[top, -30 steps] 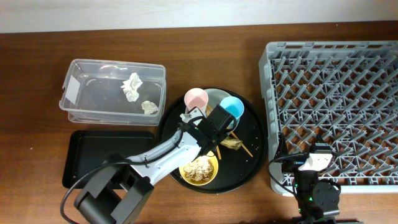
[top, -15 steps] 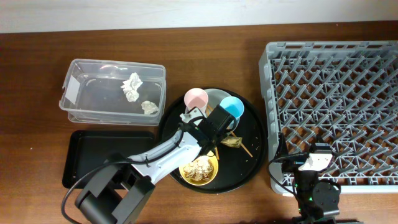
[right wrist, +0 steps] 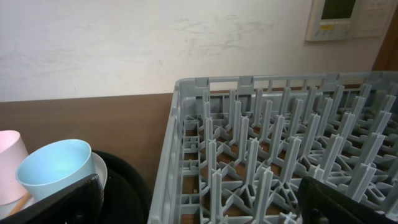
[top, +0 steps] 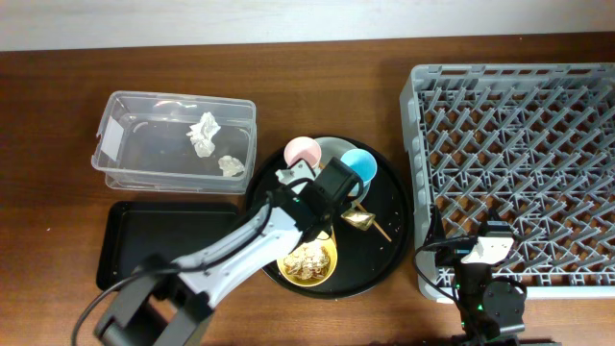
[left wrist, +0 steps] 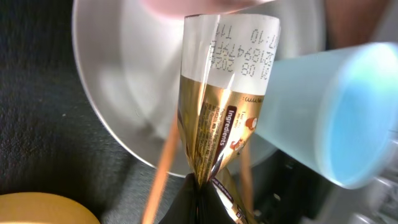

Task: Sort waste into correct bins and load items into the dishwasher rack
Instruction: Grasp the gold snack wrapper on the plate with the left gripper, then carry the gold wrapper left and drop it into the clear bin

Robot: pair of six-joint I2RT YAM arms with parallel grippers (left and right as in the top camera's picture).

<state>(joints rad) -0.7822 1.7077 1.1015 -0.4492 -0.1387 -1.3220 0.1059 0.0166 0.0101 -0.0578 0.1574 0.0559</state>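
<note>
Left gripper [left wrist: 200, 202] clamps the gold wrapper [left wrist: 219, 118] on the round black tray [top: 394, 252]. Lift straight up, clear of the blue cup [top: 358, 163], then go left of the tray to the clear tub [top: 144, 159]. Right gripper [right wrist: 202, 202] gapes empty.

The wrapper [left wrist: 214, 124] is gleaming like crinkled gold foil, its white printed strip looking flat and papery. Beside it the blue cup [left wrist: 323, 118] is showing smooth, satiny plastic, and the plate [left wrist: 118, 93] is shining pale and glossy. The chopsticks [left wrist: 163, 168] are looking like thin bare wood. The round black tray [left wrist: 43, 124] is showing a fine matt grain. The dishwasher rack [right wrist: 171, 168] is looking like dull grey moulded plastic. The tub [top: 144, 154] is glinting as clear plastic around crumpled paper tissue balls [top: 203, 132], and the table [top: 58, 106] is showing polished brown wood.
</note>
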